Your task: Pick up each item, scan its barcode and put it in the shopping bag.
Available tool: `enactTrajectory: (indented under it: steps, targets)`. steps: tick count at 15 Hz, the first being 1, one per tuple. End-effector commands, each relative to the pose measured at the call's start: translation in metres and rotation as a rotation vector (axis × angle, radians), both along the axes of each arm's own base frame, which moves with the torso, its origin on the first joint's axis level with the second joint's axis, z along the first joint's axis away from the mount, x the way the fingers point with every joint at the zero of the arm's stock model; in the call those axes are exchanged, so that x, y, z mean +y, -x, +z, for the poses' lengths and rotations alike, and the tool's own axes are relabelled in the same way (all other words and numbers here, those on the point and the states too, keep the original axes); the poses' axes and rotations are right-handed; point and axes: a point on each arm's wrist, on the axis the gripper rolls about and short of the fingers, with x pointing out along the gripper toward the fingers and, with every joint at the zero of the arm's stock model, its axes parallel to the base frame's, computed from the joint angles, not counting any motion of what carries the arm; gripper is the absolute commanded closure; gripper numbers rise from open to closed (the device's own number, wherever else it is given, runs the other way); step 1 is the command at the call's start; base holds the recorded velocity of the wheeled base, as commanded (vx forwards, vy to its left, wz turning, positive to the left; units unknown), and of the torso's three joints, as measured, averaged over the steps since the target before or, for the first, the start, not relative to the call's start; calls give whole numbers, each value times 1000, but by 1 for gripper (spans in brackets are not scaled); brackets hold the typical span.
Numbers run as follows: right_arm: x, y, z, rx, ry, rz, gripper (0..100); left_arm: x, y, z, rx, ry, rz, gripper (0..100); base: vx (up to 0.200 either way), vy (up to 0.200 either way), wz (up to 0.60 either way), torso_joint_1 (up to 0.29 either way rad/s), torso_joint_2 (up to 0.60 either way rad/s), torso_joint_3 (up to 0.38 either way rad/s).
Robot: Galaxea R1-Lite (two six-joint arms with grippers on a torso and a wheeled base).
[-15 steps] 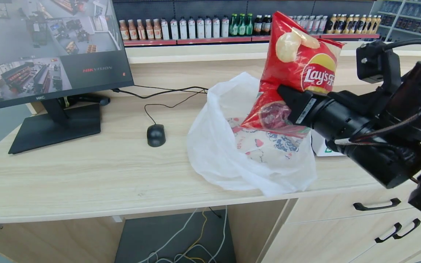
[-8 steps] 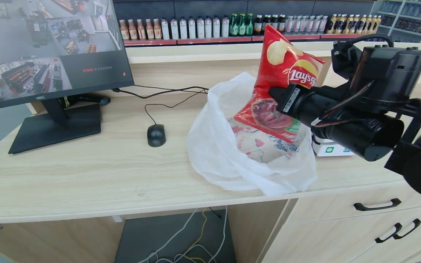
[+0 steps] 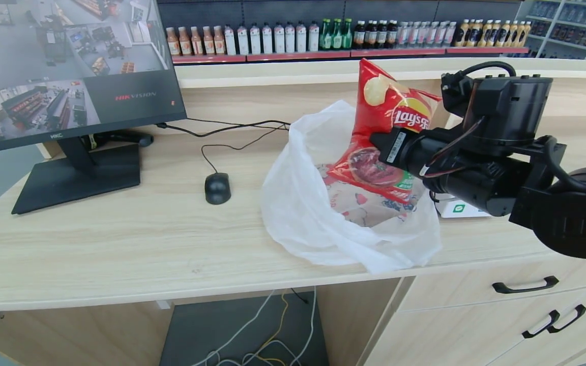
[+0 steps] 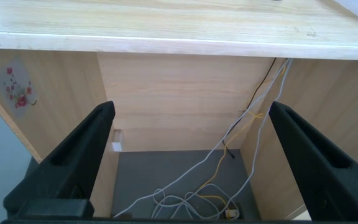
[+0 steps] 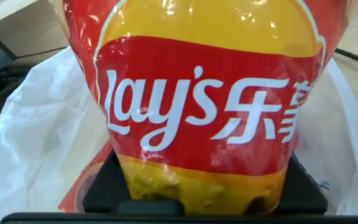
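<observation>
A red bag of potato chips (image 3: pixel 382 132) hangs tilted over the mouth of the white plastic shopping bag (image 3: pixel 313 213), its lower end just inside the opening. My right gripper (image 3: pixel 380 144) is shut on the chip bag's middle, coming in from the right. In the right wrist view the chip bag (image 5: pixel 204 112) sits between the dark fingers (image 5: pixel 104 186), with the shopping bag (image 5: pixel 36 137) behind it. My left gripper (image 4: pixel 185 162) hangs open higher than the counter edge (image 4: pixel 166 37), facing the cables under the desk.
A monitor (image 3: pixel 64 66) stands at the left of the wooden counter (image 3: pixel 120 239), with a black mouse (image 3: pixel 217 188) near the middle. A small white box (image 3: pixel 460 208) sits right of the bag. Shelves of bottles (image 3: pixel 323 35) line the back. Drawers (image 3: pixel 524 287) lie below right.
My right arm has carried the chip bag down and slightly left, bringing its lower end into the shopping bag's mouth. The left gripper has stayed open and still.
</observation>
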Motion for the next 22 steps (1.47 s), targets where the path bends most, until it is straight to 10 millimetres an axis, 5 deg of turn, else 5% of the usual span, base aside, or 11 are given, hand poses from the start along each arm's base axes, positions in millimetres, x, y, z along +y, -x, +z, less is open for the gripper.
enactTrajectory:
  steps: [1, 13, 22]
  targets:
    - [2, -2, -4, 22, 16, 3, 100, 0, 0, 0, -1, 0, 0, 0, 0, 0, 0, 0, 0, 0]
    - [10, -3, -16, 65, 173, 77, 100, 0, 0, 0, -1, 0, 0, 0, 0, 0, 0, 0, 0, 0]
    - [16, 3, -6, 143, 232, 117, 100, 0, 0, 0, -1, 0, 0, 0, 0, 0, 0, 0, 0, 0]
